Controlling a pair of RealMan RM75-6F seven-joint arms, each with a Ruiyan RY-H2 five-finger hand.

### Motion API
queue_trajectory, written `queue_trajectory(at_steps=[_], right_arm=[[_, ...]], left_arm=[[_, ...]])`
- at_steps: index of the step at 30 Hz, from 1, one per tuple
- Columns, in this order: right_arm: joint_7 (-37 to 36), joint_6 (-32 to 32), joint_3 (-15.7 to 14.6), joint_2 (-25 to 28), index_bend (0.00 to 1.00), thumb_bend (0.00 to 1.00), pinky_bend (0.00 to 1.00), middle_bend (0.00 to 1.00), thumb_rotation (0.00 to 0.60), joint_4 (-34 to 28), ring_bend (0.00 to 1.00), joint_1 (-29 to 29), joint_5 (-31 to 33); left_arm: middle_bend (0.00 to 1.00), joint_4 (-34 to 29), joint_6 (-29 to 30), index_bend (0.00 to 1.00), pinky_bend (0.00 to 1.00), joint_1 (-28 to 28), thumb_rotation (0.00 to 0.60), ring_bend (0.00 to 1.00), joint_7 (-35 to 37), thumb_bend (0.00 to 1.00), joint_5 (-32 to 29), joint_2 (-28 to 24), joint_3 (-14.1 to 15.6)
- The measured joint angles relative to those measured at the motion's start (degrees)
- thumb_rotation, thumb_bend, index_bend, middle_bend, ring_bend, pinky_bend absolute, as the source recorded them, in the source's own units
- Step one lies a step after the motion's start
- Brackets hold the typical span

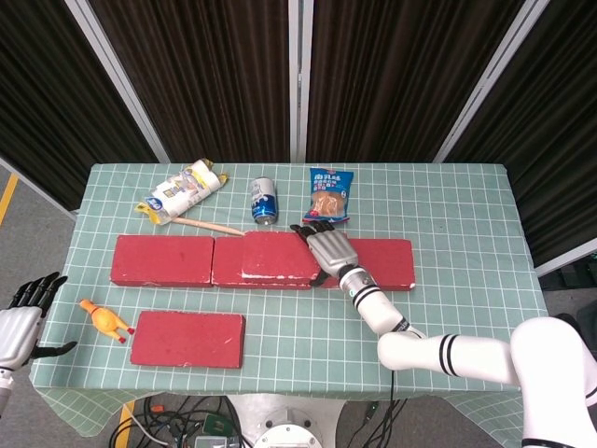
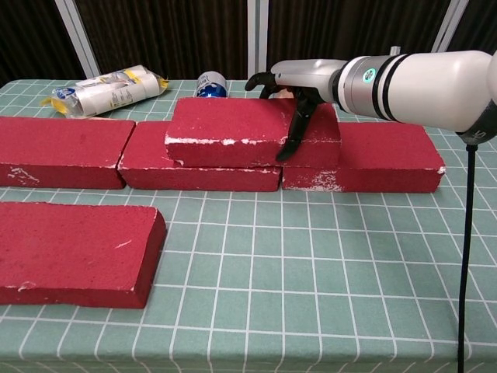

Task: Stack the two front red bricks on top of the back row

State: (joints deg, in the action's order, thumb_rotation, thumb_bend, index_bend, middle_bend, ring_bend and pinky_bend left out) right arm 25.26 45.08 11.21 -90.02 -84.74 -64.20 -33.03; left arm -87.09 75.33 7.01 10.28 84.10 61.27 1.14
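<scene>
A row of red bricks lies across the back: left (image 1: 163, 259) (image 2: 62, 148), middle (image 2: 202, 167) and right (image 1: 387, 261) (image 2: 380, 155). Another red brick (image 1: 275, 254) (image 2: 233, 124) lies flat on top, over the middle and right ones. My right hand (image 1: 331, 250) (image 2: 303, 78) grips its right end, fingers over the far edge and thumb down the front face. One more red brick (image 1: 187, 338) (image 2: 74, 249) lies flat at the front left. My left hand (image 1: 19, 322) hangs off the table's left side, fingers spread and holding nothing.
Behind the row stand a blue can (image 1: 265, 201) (image 2: 210, 84), a snack bag (image 1: 331, 194) and a wrapped packet (image 1: 182, 193) (image 2: 109, 89), with a thin wooden stick (image 1: 210, 227) nearby. A yellow rubber chicken (image 1: 105, 320) lies left of the front brick.
</scene>
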Motion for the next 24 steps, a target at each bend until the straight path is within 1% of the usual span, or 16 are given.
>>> queue_trajectory(at_steps=[4, 10, 12, 19, 24], right_arm=[[-0.52, -0.41, -0.01, 0.13, 0.0, 0.0, 0.0, 0.17, 0.6, 0.12, 0.0, -0.01, -0.5], [-1.13, -0.39, -0.06, 0.11, 0.0, 0.0, 0.0, 0.01, 0.6, 0.26, 0.0, 0.08, -1.6], [-1.52, -0.31, -0.02, 0.08, 0.0, 0.0, 0.0, 0.0, 0.6, 0.25, 0.0, 0.19, -2.23], [-2.51, 0.11, 0.1, 0.42, 0.0, 0.0, 0.0, 0.0, 0.6, -0.44, 0.0, 0.72, -3.54], [-3.61, 1.4, 0.76, 2.27, 0.0, 0.0, 0.0, 0.0, 0.6, -3.58, 0.0, 1.64, -5.01]], left_arm=[[0.0, -0.02, -0.08, 0.01, 0.02, 0.01, 0.6, 0.0, -0.03, 0.0, -0.06, -0.03, 0.0], [0.0, 0.05, -0.22, 0.01, 0.02, 0.07, 0.6, 0.0, 0.06, 0.0, -0.13, -0.05, -0.02], [0.0, 0.08, -0.25, 0.01, 0.02, 0.09, 0.6, 0.0, 0.1, 0.0, -0.12, -0.05, -0.03], [0.0, -0.13, 0.03, 0.01, 0.02, 0.02, 0.6, 0.0, -0.06, 0.0, -0.01, -0.13, -0.04], [0.0, -0.7, 0.52, 0.01, 0.02, 0.04, 0.6, 0.0, -0.52, 0.0, 0.97, -0.16, 0.11]])
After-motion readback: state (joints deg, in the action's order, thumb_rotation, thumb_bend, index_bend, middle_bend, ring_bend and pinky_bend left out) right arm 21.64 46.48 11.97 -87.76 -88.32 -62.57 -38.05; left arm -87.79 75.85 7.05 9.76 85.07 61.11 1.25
